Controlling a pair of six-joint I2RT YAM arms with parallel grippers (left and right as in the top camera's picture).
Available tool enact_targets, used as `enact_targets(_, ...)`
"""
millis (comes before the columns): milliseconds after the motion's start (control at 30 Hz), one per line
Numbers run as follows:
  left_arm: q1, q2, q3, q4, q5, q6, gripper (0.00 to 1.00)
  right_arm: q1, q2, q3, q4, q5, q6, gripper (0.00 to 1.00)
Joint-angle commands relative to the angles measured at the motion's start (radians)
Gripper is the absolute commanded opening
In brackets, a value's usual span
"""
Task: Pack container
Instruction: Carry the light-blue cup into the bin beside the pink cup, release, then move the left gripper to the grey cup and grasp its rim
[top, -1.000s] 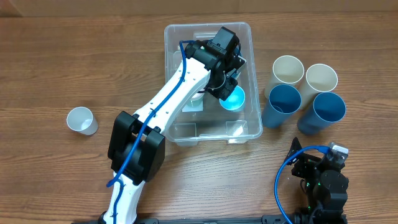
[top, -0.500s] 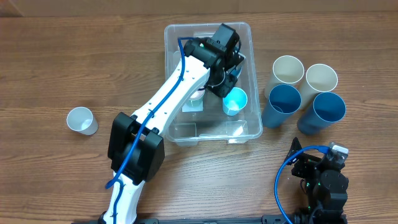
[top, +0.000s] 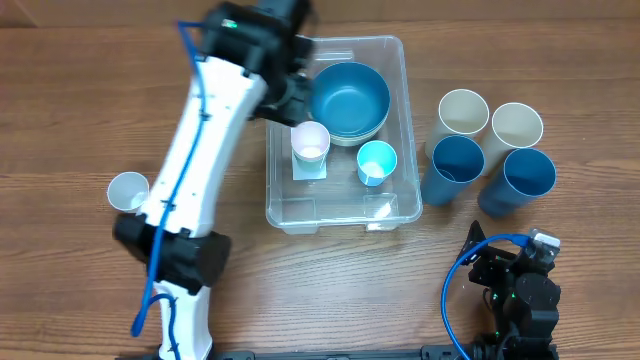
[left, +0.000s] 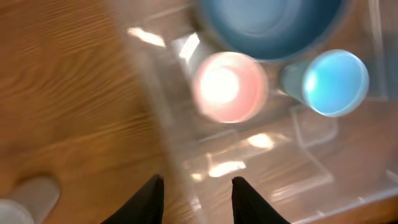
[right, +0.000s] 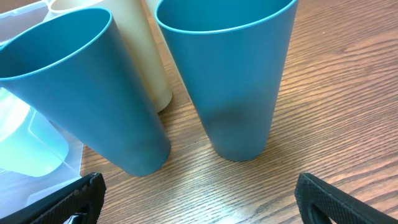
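- The container (top: 335, 208) stands mid-desk; it is a clear rectangular plastic bin with rounded corners and a raised rim; its glossy walls throw glare in the left wrist view.
- Inside it, a round blue bowl (top: 348, 98) fills the far half, close to the far and right walls; a pale pink small cup (top: 310, 142) stands upright just near of the bowl, on the white label (top: 300, 172); a small light-blue cup (top: 376, 162) stands to its right, apart from it; bare clear base shows along the near wall.
- The left pincer (left: 196, 200) hangs over the container's left wall, blurred; its dark fingers are spread part-way and pinch nothing.
- The white left arm (top: 200, 150) slants from the desk's near edge up to the container's far left corner.
- The desk (top: 80, 100) is brown wood grain; bare wood lies far left of the arm and along the near middle.
- A small white cup (top: 130, 192) stands alone on the left, just beside the arm as seen from overhead.
- Four tall tapered smooth cups cluster right of the container: the left cream cup (top: 463, 110) and right cream cup (top: 516, 124) far, the left blue cup (top: 456, 168) and right blue cup (top: 526, 180) near; the left blue cup is just beside the container's right wall.
- The right pincer (right: 199, 202) sits low at the near right; its black fingers are spread wide with only wood between them, facing the blue cups.
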Motion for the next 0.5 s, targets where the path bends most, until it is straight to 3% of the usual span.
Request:
enact_targets(0, 0.109, -0.069, -0.028, -0.004, 0.024, -0.066, 0.33, -0.003, -0.010, -0.016, -0.005, 0.006, 0.006, 1.00)
enact_targets(133, 0.202, -0.147, -0.163, -0.004, -0.009, -0.080, 0.33, -0.003, -0.010, -0.016, -0.005, 0.006, 0.006, 1.00)
enact_targets(267, 0.338, -0.269, -0.414, -0.004, -0.106, -0.110, 0.34, -0.003, -0.010, -0.016, -0.005, 0.006, 0.006, 1.00)
enact_targets(467, 0.568, -0.362, -0.625, 0.106, 0.000, -0.097, 0.38, -0.003, -0.010, -0.016, -0.005, 0.006, 0.006, 1.00)
